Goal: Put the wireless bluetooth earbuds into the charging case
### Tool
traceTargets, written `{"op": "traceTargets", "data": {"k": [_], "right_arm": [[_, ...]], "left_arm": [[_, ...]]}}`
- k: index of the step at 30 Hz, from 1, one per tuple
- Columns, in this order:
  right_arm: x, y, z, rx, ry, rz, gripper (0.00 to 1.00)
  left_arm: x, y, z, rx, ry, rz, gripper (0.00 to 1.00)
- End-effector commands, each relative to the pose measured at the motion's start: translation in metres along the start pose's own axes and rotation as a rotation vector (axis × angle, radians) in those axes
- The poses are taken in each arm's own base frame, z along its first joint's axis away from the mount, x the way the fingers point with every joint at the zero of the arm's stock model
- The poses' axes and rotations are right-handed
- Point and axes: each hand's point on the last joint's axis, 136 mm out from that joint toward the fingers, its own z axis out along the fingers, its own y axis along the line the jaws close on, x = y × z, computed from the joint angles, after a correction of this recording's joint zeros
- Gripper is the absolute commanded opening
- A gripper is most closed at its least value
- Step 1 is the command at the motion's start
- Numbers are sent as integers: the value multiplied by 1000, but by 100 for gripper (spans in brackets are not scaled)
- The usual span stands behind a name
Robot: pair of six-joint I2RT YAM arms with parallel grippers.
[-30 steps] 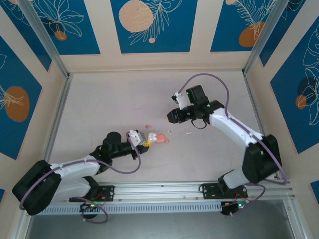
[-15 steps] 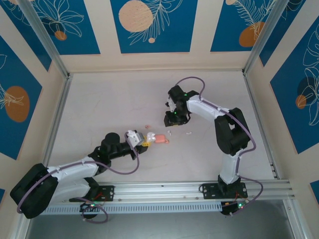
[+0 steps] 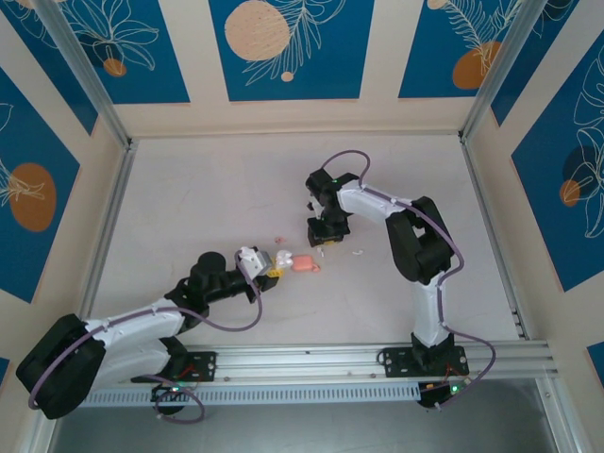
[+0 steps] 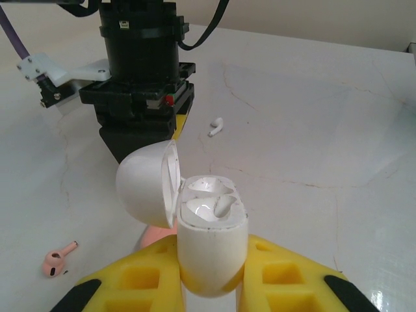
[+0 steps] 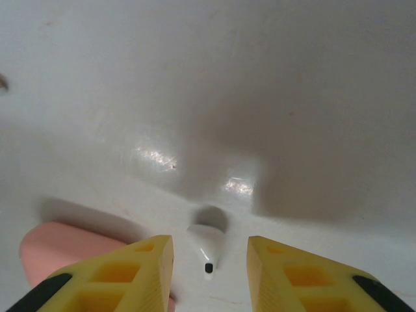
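Right gripper (image 5: pixel 209 252) has come down; we are watching it hanging open, empty, straddling an earbud (image 5: pixel 203 239), stem pointing wristward. Left gripper (image 4: pixel 211 281) is clamping the case (image 4: pixel 209 240).

The table (image 3: pixel 208 189) is a pale grey-white surface, flat and a little glossy. From close up it shows fine crack-like lines (image 4: pixel 299 185) and bright reflections. A few small things lie near its middle. A pink earbud (image 3: pixel 277 238) lies alone on its side, with the stem down on the surface. Near it, to the right, is a rounded object (image 3: pixel 303 264), coral-pink from above. It seems to rest on the table, but its underside is hidden. A white earbud (image 3: pixel 357 252) lies further right, apart from the pink object. A second white earbud (image 5: pixel 207 250) lies flat on the glossy surface, near a pink rounded shape but not touching it.
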Motion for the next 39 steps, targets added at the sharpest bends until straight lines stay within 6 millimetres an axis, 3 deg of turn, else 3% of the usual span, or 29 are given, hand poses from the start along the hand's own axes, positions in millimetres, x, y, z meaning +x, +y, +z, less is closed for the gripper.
{"op": "traceTargets", "data": {"k": [1,12,30,39], "right_arm": [[4,2,4,13,36,-12,35],[6,10,11,2,62,-15,35],[10,0,22,92,96,-8,33],[7,2,21,83,74,-5,21]], "left_arm": [[-2,1,-2,-10,-3,16,19],[-2,1,-4,-15,-2,15,19],[-1,2,-8,-27,3,26,19],[2,2,-7,-28,16,25,19]]}}
